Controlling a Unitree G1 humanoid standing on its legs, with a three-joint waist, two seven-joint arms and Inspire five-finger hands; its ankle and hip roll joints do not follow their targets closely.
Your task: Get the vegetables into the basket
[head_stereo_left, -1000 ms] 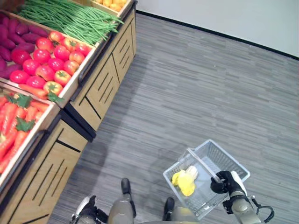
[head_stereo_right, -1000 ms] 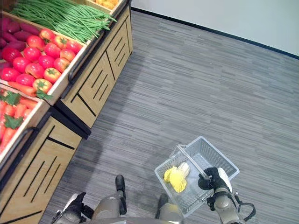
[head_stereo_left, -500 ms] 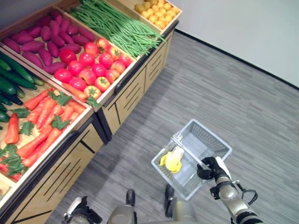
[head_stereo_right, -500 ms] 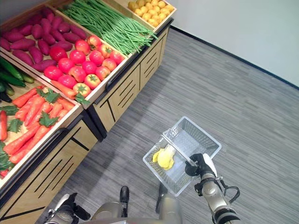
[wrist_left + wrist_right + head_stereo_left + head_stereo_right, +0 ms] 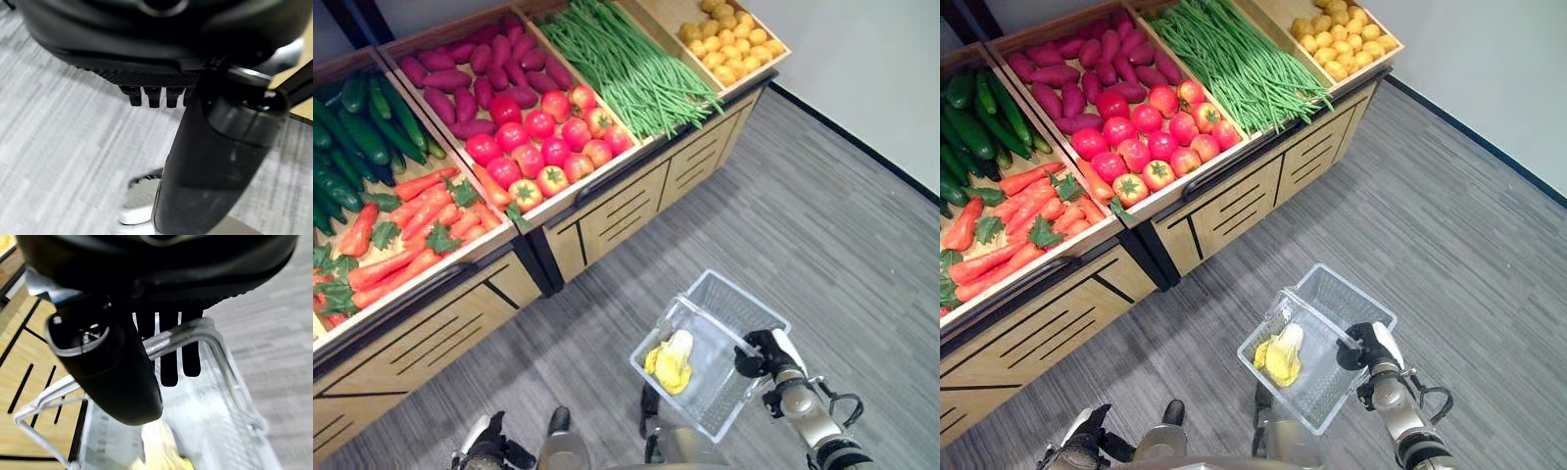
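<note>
My right hand (image 5: 766, 351) is curled round the handle (image 5: 182, 336) of the wire basket (image 5: 744, 311), w/ 1 yellow veg (image 5: 671, 358) inside. Left hand (image 5: 485, 448) hangs low by the floor (image 5: 862, 235), its fingers wide open.

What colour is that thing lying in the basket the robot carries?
Yellow with a paler, whitish end; the vegetable lies inside the basket, clearest in the left eye view.

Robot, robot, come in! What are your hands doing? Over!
Right hand shut on clear wire basket handle. Left hand low, empty, fingers spread. Yellow vegetable in basket. Wooden produce stand ahead, nothing blocking.
</note>
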